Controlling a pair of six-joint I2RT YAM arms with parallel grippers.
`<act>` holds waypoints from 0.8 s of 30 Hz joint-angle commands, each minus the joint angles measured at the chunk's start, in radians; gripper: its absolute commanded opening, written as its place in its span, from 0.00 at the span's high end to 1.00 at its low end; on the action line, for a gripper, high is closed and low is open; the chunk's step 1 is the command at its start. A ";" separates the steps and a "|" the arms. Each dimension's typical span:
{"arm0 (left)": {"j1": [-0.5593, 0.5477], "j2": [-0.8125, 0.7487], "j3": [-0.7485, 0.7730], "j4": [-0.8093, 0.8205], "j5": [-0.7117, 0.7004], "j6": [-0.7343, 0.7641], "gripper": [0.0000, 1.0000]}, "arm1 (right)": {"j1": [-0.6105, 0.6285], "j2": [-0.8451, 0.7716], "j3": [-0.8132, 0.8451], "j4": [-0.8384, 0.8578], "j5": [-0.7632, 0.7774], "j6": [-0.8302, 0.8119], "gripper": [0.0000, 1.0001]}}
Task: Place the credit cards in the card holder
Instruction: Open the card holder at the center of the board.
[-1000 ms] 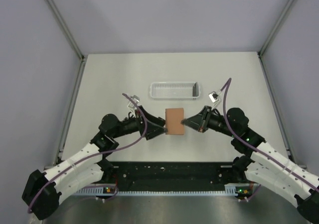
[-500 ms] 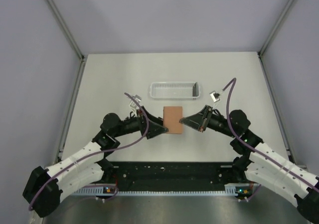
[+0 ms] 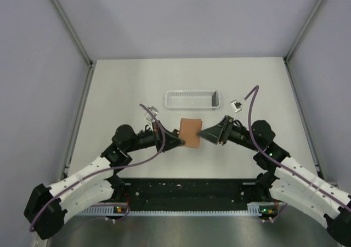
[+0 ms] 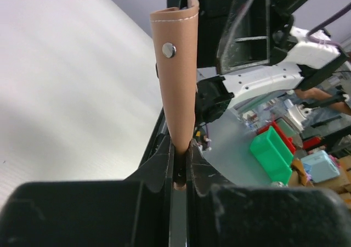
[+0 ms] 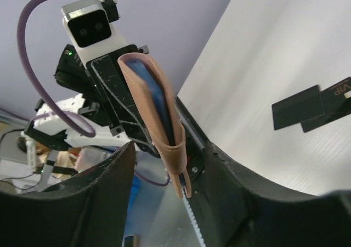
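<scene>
Bench point(image 3: 120, 93) pale, nothing blocking your arms. White slatted tray point(image 3: 192, 99) just behind card holder point(image 3: 191, 130). Holder upright, folded, tan outside, blue inside. Left end effector point(image 3: 181, 141) clamped on its edge; right end effector point(image 3: 203, 133) spread, straddling it. Two black credit cards point(image 5: 296, 108) flat on bench, overlapping.

Brown card holder point(image 3: 191, 132) between left end effector point(image 3: 180, 142) and right end effector point(image 3: 202, 133), white tray point(image 3: 166, 99) behind

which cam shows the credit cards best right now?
Right wrist: both credit cards lie flat on the table, side by side, one with white lettering. Top external and left wrist show neither card; the raised card holder may hide them from above.
</scene>
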State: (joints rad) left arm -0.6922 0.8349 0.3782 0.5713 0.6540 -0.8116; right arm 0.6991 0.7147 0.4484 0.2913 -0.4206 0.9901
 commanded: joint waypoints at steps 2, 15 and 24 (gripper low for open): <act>-0.099 -0.132 0.129 -0.385 -0.320 0.416 1.00 | 0.011 -0.083 0.150 -0.232 0.077 -0.128 0.37; -0.616 0.114 0.225 -0.386 -1.673 1.001 1.00 | 0.010 -0.037 0.364 -0.564 0.172 -0.077 0.23; -0.857 0.348 0.130 0.318 -1.955 1.584 1.00 | 0.007 0.020 0.411 -0.685 0.198 -0.007 0.19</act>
State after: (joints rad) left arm -1.4693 1.1435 0.5213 0.4896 -1.1206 0.4603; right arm 0.7002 0.7235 0.8082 -0.3416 -0.2394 0.9421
